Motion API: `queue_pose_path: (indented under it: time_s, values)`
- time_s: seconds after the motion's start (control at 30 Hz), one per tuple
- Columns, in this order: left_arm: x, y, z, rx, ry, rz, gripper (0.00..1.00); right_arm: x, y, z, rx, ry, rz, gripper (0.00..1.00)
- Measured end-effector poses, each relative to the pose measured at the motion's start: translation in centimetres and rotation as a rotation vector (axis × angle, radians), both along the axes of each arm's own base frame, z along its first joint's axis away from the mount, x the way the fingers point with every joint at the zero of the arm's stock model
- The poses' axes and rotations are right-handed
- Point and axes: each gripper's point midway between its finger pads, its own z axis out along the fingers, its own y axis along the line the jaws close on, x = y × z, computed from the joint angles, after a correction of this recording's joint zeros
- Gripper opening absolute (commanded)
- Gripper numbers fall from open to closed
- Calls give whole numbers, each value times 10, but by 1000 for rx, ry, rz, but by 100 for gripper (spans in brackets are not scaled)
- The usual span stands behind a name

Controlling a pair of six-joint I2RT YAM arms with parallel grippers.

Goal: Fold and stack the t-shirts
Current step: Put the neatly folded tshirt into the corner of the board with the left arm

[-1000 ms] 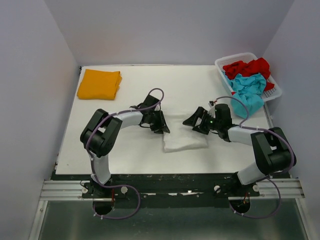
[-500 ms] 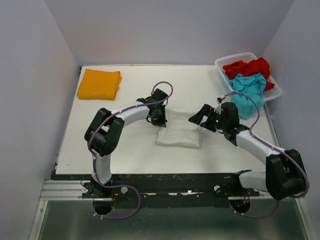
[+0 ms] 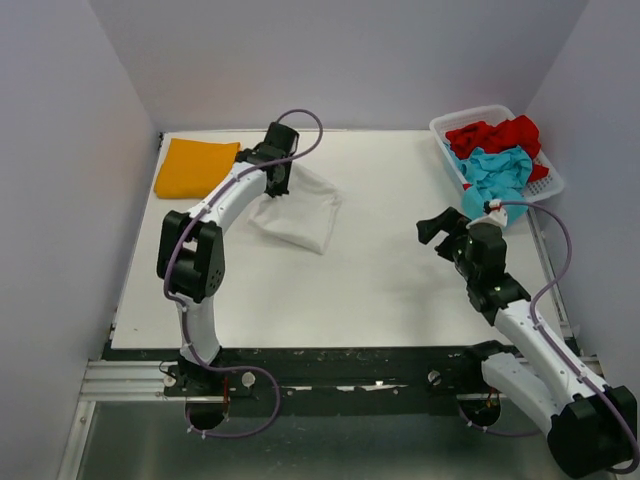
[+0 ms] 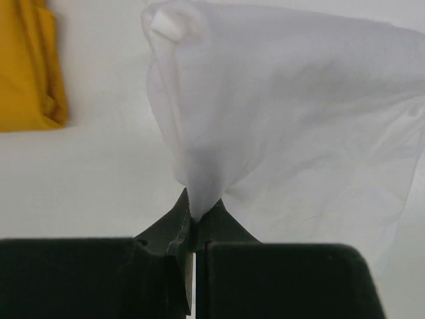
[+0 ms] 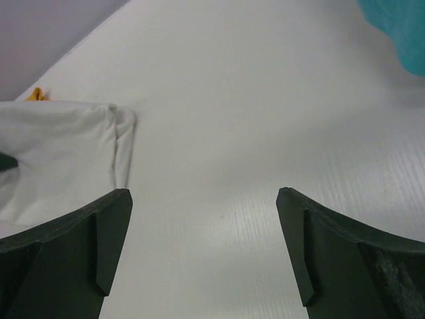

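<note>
My left gripper [image 3: 279, 183] is shut on an edge of the folded white t-shirt [image 3: 299, 213], which trails on the table toward the middle; in the left wrist view the white t-shirt [image 4: 279, 113] bunches into my gripper [image 4: 194, 211]. The folded orange-yellow t-shirt [image 3: 197, 167] lies at the far left, just left of my left gripper, and shows in the left wrist view [image 4: 26, 66]. My right gripper [image 3: 442, 227] is open and empty at the right, apart from the white t-shirt [image 5: 60, 159]. Red [image 3: 495, 134] and teal [image 3: 497, 175] t-shirts lie crumpled in the basket.
The white lattice basket [image 3: 547, 180] stands at the far right corner, with the teal shirt hanging over its near rim. Grey walls close the table on the left, back and right.
My left gripper has dragged the white t-shirt from the table's middle toward the far left, near the orange-yellow shirt. My right gripper has let go and drawn back to the right.
</note>
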Motion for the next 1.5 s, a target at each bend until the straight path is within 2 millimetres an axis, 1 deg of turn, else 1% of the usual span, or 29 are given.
queue_pose_path:
  time_s: [0.07,0.1,0.2,0.23,0.3,0.4,0.47,0.6,0.7,0.8,0.83,0.93,1.07,1.2,1.33,1.5]
  values:
    - [24,25,14,41,-41,19,0,0,-6,0,-21,-4,-24,100]
    - [34,34,20,61,-61,21,0,1,-8,0,-31,-7,-34,100]
    - [65,75,34,152,-110,17,0,1,-15,-2,-60,-7,-63,100]
    - [69,81,35,168,-116,13,0,2,-17,-3,-65,-4,-68,100]
    - [81,99,42,226,-133,-7,0,3,-20,-6,-82,5,-83,100]
    - [94,120,52,271,-151,-16,0,4,-24,-13,-104,26,-98,100]
    - [102,136,64,311,-176,-13,0,5,-26,-20,-122,47,-105,100]
    - [107,157,76,358,-194,-12,0,6,-28,-30,-143,77,-115,100]
    - [108,171,77,378,-188,-10,0,6,-30,-35,-157,93,-120,100]
    - [108,180,79,383,-186,-5,0,7,-31,-38,-168,102,-123,100]
    - [108,182,83,386,-190,-5,0,7,-32,-39,-171,104,-124,100]
    - [112,186,97,389,-219,4,0,7,-33,-40,-177,106,-131,100]
    - [118,186,124,387,-280,13,0,7,-34,-39,-179,106,-135,100]
    - [119,186,141,383,-319,22,0,7,-36,-41,-185,109,-146,100]
    - [117,188,149,381,-334,29,0,7,-39,-45,-196,123,-157,100]
    - [117,190,149,381,-334,33,0,7,-39,-46,-199,127,-161,100]
